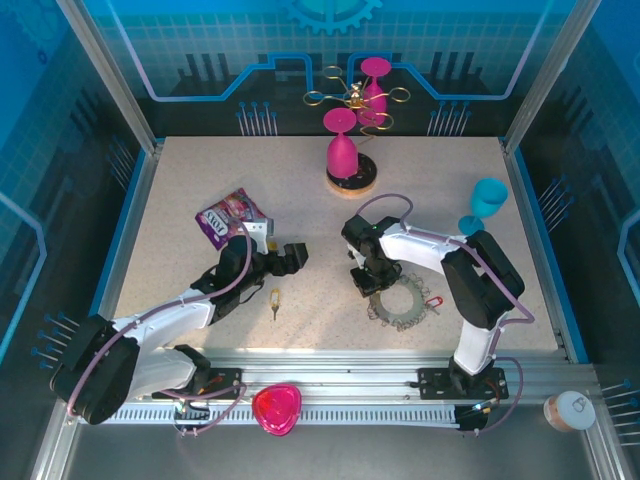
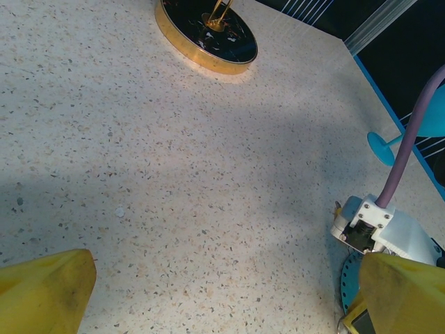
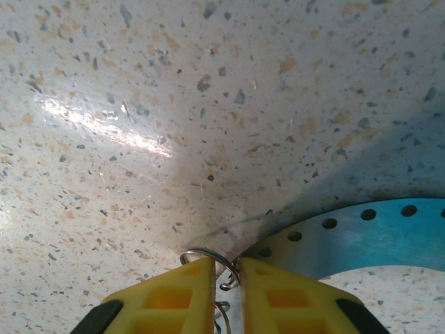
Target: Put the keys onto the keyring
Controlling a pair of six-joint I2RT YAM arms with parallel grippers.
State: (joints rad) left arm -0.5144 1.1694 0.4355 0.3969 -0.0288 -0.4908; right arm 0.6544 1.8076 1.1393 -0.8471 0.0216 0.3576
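Top external view: the yellow key (image 1: 275,302) lies alone on the bare desk (image 1: 180,220), between the two arms, with its long axis running near to far. The far end is the head. The left hand (image 1: 298,257) hangs just on the far side of it and a little to the right, pointing right toward the keyring (image 1: 405,303). In the left wrist view its fingers (image 2: 42,292) stand wide apart with only speckled desk between them, so it is released and carries nothing.

The keyring lies flat to the right of the yellow key, close in front of the right arm. The right hand (image 1: 362,283) is down at the ring's left rim. In the right wrist view its yellow fingers are almost together, clenched on a small wire loop (image 3: 208,259) at the rim, and the perforated plate curves away to the right. A red key (image 1: 433,302) sits just beside the ring's right rim; whether it is threaded on is too small to tell.

The left hand looks much the nearer to the yellow key. To reach it, that hand would have to draw back toward the near edge and slightly left. It would close across the key's narrow width, left to right. The key would then go right to the pinched loop.
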